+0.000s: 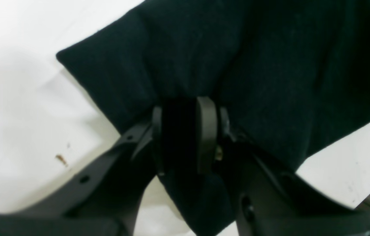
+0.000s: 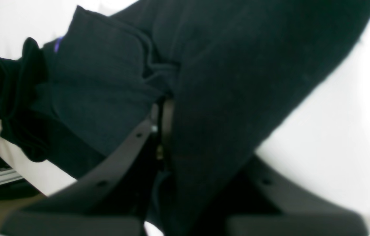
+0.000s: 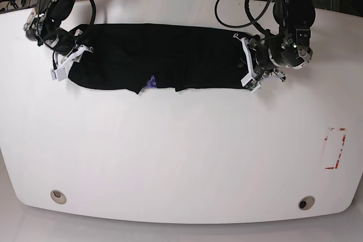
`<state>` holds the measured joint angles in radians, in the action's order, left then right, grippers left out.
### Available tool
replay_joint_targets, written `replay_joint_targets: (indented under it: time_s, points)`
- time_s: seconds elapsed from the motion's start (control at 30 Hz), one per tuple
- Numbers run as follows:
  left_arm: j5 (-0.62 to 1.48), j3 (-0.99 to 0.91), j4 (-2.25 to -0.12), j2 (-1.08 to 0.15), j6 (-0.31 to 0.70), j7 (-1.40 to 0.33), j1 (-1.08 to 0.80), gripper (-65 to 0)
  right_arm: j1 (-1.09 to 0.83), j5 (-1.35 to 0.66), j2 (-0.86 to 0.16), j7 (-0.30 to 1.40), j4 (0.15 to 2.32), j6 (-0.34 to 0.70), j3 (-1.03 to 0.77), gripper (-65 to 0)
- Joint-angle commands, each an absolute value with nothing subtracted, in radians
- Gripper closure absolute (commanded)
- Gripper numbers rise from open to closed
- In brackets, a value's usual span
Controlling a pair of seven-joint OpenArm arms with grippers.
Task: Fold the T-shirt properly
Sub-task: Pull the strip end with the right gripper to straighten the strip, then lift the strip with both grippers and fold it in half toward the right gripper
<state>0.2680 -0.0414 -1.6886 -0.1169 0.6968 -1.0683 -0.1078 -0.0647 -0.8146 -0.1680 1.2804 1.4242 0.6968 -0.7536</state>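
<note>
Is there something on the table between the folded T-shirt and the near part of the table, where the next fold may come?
Nothing visible blocks it. The T-shirt lies as a long band at the far side of the table, with the left gripper and right gripper at its ends. A red mark sits on the surface, off to one side.

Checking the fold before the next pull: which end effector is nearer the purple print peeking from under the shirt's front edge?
The right end effector. The purple print shows left of centre on the black cotton T-shirt; the left end effector is farther.
</note>
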Motion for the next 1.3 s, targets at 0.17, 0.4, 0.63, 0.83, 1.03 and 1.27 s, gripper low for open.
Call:
replay_joint_targets:
  time_s: [0.17, 0.4, 0.63, 0.83, 1.03, 1.27]
  points:
    - [0.257, 0.045, -1.675, -0.056, 0.698, -1.095, -0.088, -11.1, -0.107, -0.840, -0.183, 1.257, 1.684, 0.698, -0.754, 0.0]
    - [0.257, 0.077, -1.532, 0.036, 0.698, -1.096, 0.002, -11.1, -0.136, -0.842, -0.202, 1.290, 1.879, 0.698, -0.710, 0.0]
    - [0.257, 0.077, -1.293, 0.153, 0.698, -1.044, 0.105, -11.1, -0.157, -0.848, -0.211, 1.300, 1.991, 0.698, -0.644, 0.0]
    - [0.263, 0.136, -1.165, 0.157, 0.661, -0.954, 0.162, -11.1, -0.140, -0.848, -0.180, 1.296, 1.994, 0.698, -0.570, 0.0]
    - [0.266, 0.205, -1.150, 0.157, 0.636, -0.938, 0.165, -11.1, -0.120, -0.840, -0.131, 1.293, 1.969, 0.698, -0.495, 0.0]
    - [0.266, 0.203, -1.156, 0.157, 0.636, -0.941, 0.162, -11.1, -0.054, -0.799, -0.105, 1.280, 1.867, 0.698, -0.475, -1.6]
